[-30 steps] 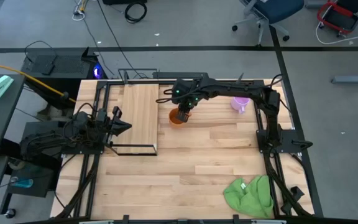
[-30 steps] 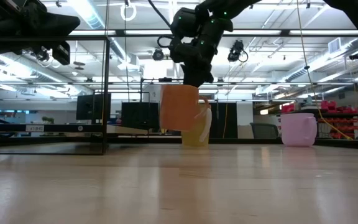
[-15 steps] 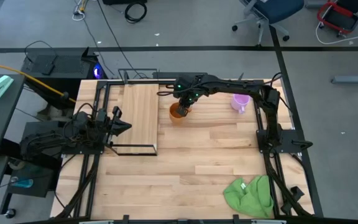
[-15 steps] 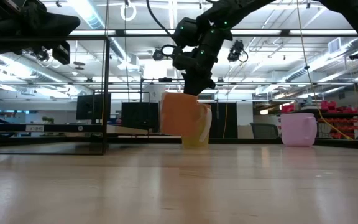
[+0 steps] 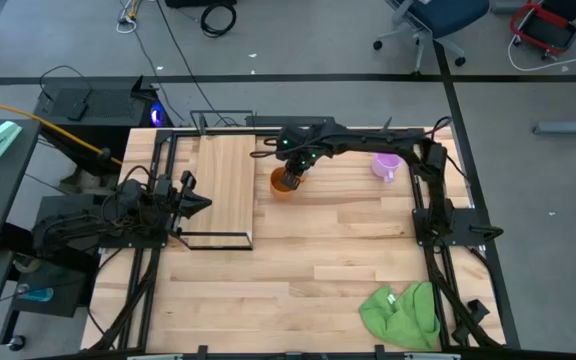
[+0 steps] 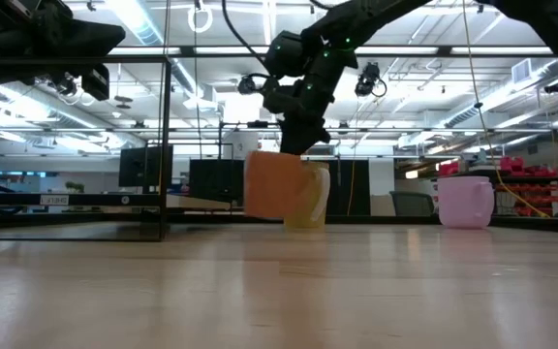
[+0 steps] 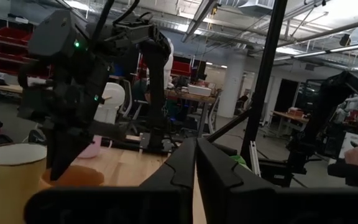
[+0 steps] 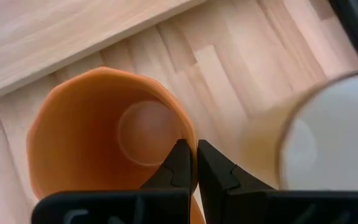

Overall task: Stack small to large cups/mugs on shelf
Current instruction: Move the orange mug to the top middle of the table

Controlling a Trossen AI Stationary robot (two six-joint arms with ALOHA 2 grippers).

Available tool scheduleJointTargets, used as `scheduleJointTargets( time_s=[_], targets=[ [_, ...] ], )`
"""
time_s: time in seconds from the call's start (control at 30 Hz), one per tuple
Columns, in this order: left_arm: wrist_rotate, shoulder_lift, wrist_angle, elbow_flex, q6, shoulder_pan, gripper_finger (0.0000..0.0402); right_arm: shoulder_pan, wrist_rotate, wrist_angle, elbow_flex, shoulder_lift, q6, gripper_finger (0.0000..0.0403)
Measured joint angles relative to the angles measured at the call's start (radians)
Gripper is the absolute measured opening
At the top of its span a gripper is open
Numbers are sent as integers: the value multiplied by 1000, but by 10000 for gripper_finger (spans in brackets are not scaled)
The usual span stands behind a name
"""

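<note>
My right gripper (image 5: 290,172) is shut on the rim of the small orange mug (image 5: 282,185), just right of the light-wood shelf plank (image 5: 226,185). In the low view the orange mug (image 6: 274,184) hangs a little above the table, in front of the cream mug (image 6: 314,199). The cream mug also shows in the right wrist view (image 8: 316,137), standing close beside the orange one. The light purple mug (image 5: 386,166) stands on the table toward the far right. My left gripper (image 5: 196,201) is shut and empty at the shelf's left side. My right gripper holds the orange mug by its rim wall (image 8: 190,138), one finger inside the mug and one outside (image 8: 215,171). The fingers come from above, pointing down. The mug hangs below them, mouth up and nearly upright, clear of the table.
A crumpled green cloth (image 5: 403,312) lies at the table's near right. The shelf's black wire frame (image 5: 213,240) stands along the plank's edges. Bare tabletop (image 5: 318,260) spreads across the middle and near side.
My right gripper has gone down with the orange mug, and slightly toward the shelf. The mug stays in the hold, upright and clear of the table, lower than before.
</note>
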Motion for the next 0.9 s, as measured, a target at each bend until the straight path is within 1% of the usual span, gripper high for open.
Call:
scheduleJointTargets(
  time_s=[0.2, 0.47, 0.73, 0.9],
  targets=[
    [-6, 0, 4, 1, 5, 0, 17, -1, 0, 7, 0, 37, -16, 11],
    [-17, 0, 1, 1, 23, 0, 11, 0, -3, 50, 1, 45, -26, 11],
    [-28, 0, 1, 1, 23, 0, 22, -1, -4, 52, 1, 45, -31, 13],
    [-31, 0, 1, 1, 24, 0, 13, -1, -18, 76, 1, 46, -39, 13]
  ],
)
